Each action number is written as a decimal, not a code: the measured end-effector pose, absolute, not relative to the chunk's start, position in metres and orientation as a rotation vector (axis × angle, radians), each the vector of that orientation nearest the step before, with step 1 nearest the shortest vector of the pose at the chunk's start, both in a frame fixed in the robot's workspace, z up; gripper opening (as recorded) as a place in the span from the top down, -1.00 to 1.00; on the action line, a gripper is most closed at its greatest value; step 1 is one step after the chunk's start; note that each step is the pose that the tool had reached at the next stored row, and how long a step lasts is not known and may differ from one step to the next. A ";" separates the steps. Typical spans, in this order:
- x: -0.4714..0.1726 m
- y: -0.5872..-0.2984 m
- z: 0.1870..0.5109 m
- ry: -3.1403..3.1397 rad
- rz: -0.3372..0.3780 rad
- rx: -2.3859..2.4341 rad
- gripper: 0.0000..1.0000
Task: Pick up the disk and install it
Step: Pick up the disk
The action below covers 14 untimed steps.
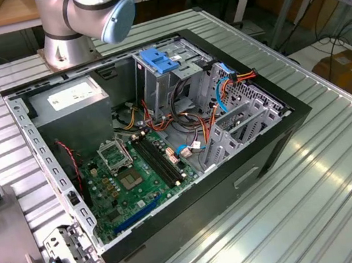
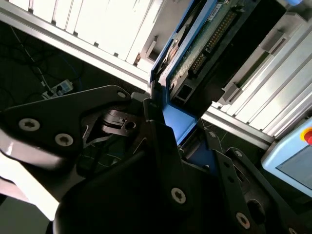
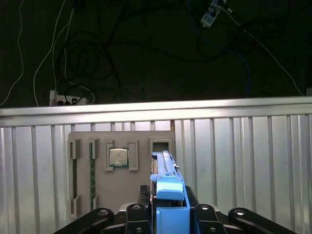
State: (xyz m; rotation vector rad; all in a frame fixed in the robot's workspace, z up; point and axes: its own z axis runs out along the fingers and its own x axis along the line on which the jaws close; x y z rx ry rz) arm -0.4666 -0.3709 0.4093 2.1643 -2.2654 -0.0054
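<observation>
1. Gripping the disk [image 3: 165, 168] edge-on, by its blue rail [image 3: 169, 195]. Long axis running straight out from the wrist, well past the gripper [image 3: 168, 217].
2. Same hold in the second wrist view: gripper [image 2: 176, 124] closed hard on the rail end. Black fingers [image 2: 156, 146] pressed to either side, no gap to see. Green board face of the disk [image 2: 200, 39] reaching out beyond the tips.
3. Hanging over the grey tray [image 3: 122, 195], with its chip [image 3: 118, 157] just beside the disk's line. Far end close to a tray slot, touching or apart, cannot tell. Ribbed table [image 3: 243, 161] spreading out around the tray.
4. Over in the exterior view, open case [image 1: 298, 111] in mid-frame. Cage [image 1: 177, 80] with a blue latch [image 1: 159, 60] at upper centre. Judged the place meant for the disk.
5. Hard to say which way the case lies from the held disk.
6. Label face turned out of sight, only the edge and board side on offer. Far end cut off at the frame edge in the second wrist view. Free slot in the cage hard to make out behind the cables [image 1: 160, 117].
</observation>
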 end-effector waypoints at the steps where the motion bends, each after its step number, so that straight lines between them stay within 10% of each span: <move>1: -0.467 -0.371 0.410 -2.266 -0.005 2.164 0.26; 14: -0.467 -0.371 0.431 -2.265 -0.005 2.164 0.26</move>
